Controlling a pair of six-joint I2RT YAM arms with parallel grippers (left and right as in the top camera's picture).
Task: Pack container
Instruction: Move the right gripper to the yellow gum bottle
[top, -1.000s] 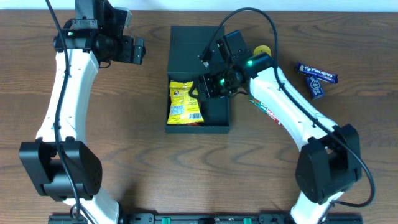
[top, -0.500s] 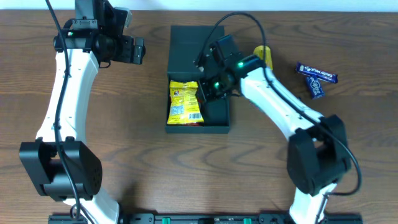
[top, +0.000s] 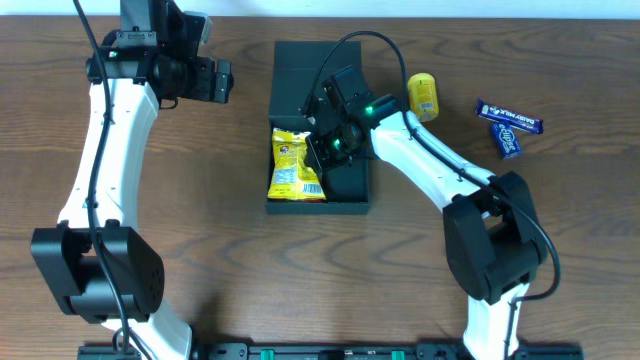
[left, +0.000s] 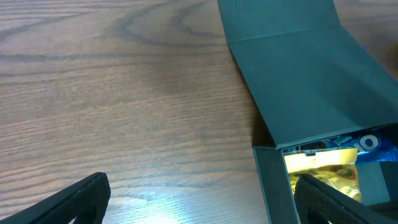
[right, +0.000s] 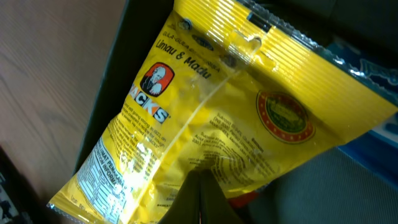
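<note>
The container (top: 318, 207), a dark teal-black box, lies at the table's middle with its flap lid (top: 300, 70) open toward the back. A yellow snack packet (top: 296, 165) lies in its left half. My right gripper (top: 322, 148) is inside the box with its fingers shut together, tips against the packet's right edge. In the right wrist view the shut fingers (right: 200, 186) press on the yellow packet (right: 205, 112), and a blue packet (right: 373, 74) lies under it. My left gripper (top: 222, 80) is open and empty, left of the lid. The left wrist view shows the container (left: 311, 81) off to the right.
A yellow cylindrical snack (top: 423, 95) lies right of the box. Two dark blue packets (top: 508, 120) lie at the far right. The right half of the box floor (top: 350, 180) is only partly bare. Bare wood shows left of the box (left: 124, 93).
My right gripper has moved left across the box, from its right half to the yellow packet's edge. The yellow cylinder is now uncovered. The left arm has not moved.
</note>
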